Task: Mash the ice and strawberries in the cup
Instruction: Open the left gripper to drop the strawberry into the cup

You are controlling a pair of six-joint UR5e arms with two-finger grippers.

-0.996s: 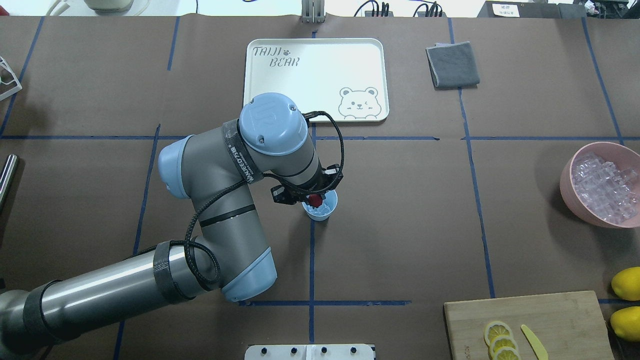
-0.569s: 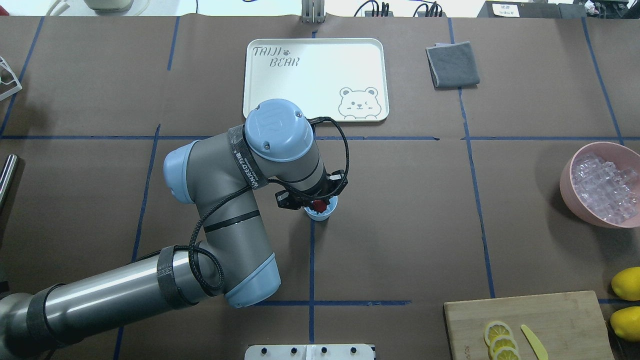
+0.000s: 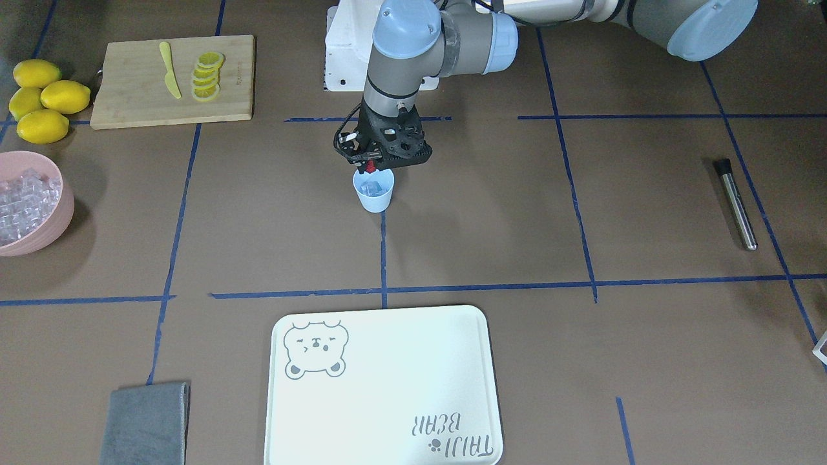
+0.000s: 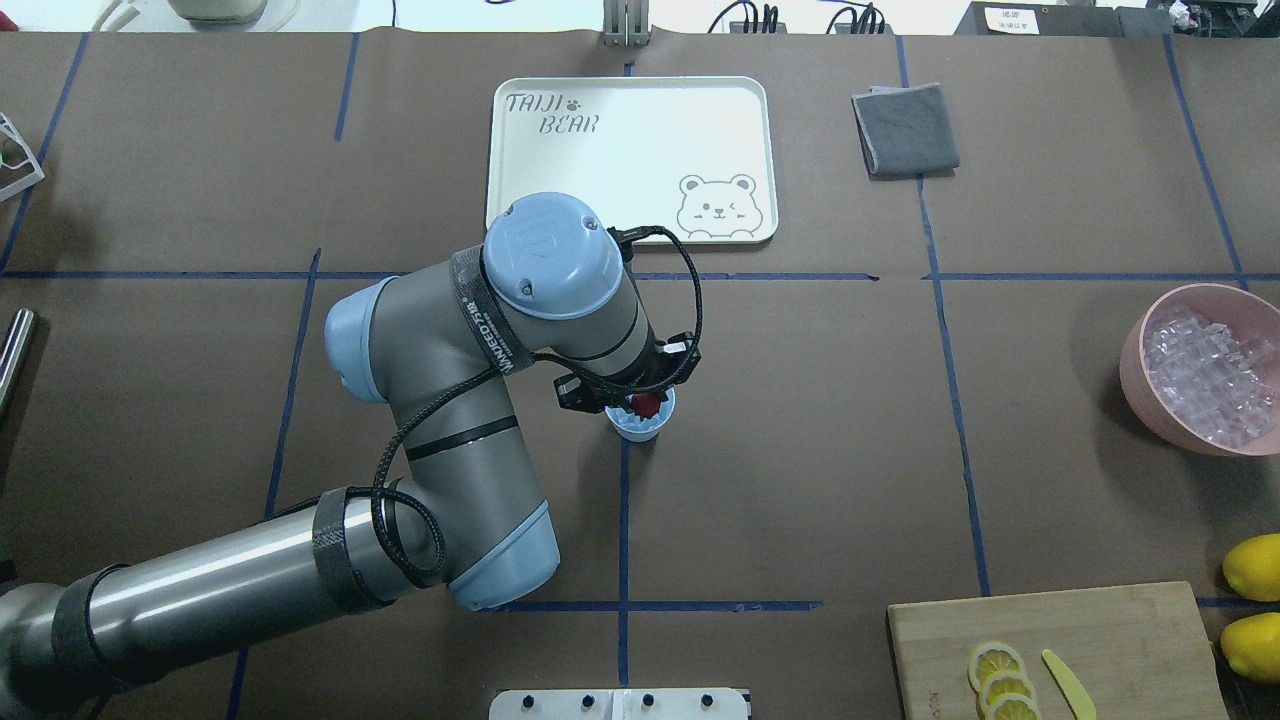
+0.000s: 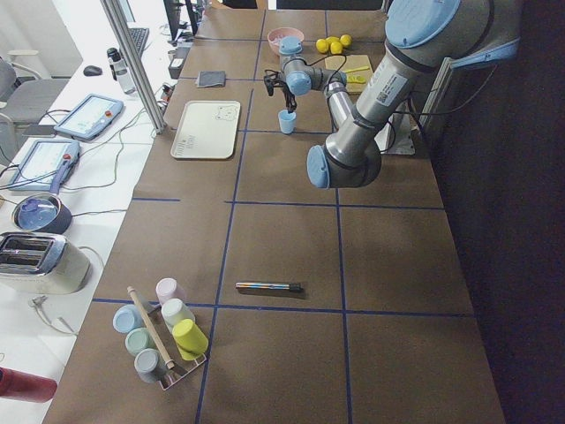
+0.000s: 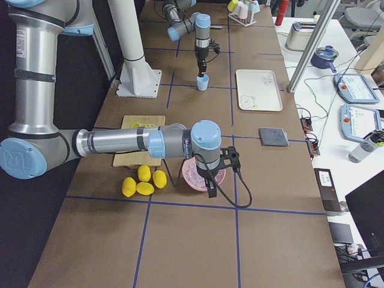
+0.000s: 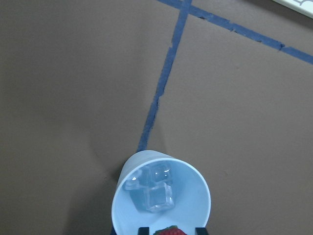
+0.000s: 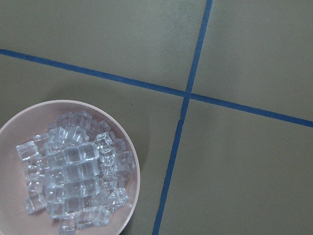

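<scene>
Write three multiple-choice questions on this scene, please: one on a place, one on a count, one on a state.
1. Where is the strawberry?
A. in the pink bowl
B. in the left tool, over the cup
C. on the white tray

2. How many whole lemons are there?
A. two
B. six
C. four

3. How does the cup stand?
A. upright, ice inside
B. on its side
C. upside down

Answers: B, the tool grips it above the rim; C, four show in the front view; A, its open mouth faces up.
</scene>
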